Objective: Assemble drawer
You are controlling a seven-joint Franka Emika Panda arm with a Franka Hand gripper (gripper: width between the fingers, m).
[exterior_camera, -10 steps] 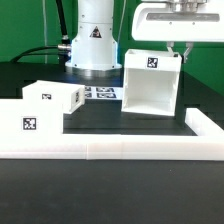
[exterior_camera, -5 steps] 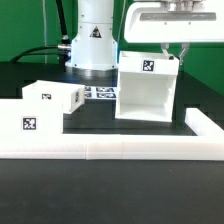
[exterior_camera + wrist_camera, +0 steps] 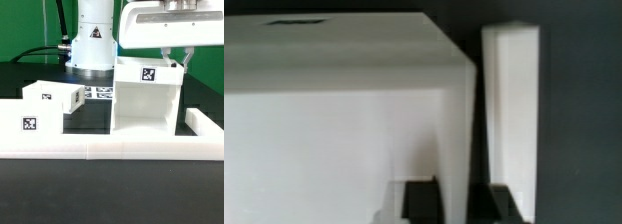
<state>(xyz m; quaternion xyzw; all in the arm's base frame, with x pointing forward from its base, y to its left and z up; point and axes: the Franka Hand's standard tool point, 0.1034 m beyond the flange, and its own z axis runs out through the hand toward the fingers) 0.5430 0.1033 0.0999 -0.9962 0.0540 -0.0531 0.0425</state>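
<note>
The tall white drawer housing (image 3: pixel 145 100) stands open toward the camera, with a square tag on its top. My gripper (image 3: pixel 176 62) is shut on the housing's upper wall on the exterior view's right, one finger on each side. In the wrist view the thin housing wall (image 3: pixel 459 130) runs between my two dark fingertips (image 3: pixel 422 203), and my gripper (image 3: pixel 464 206) clamps it. A small white tray (image 3: pixel 52 97) with a tag lies at the exterior view's left, apart from the housing.
A long low white rail (image 3: pixel 100 148) runs along the front and turns back at the right end (image 3: pixel 205 125); it also shows in the wrist view (image 3: pixel 514 100). The marker board (image 3: pixel 100 93) lies before the robot base (image 3: pixel 92 40).
My gripper and the housing have moved together toward the front. The housing now stands close behind the front rail. The tray has not moved.
</note>
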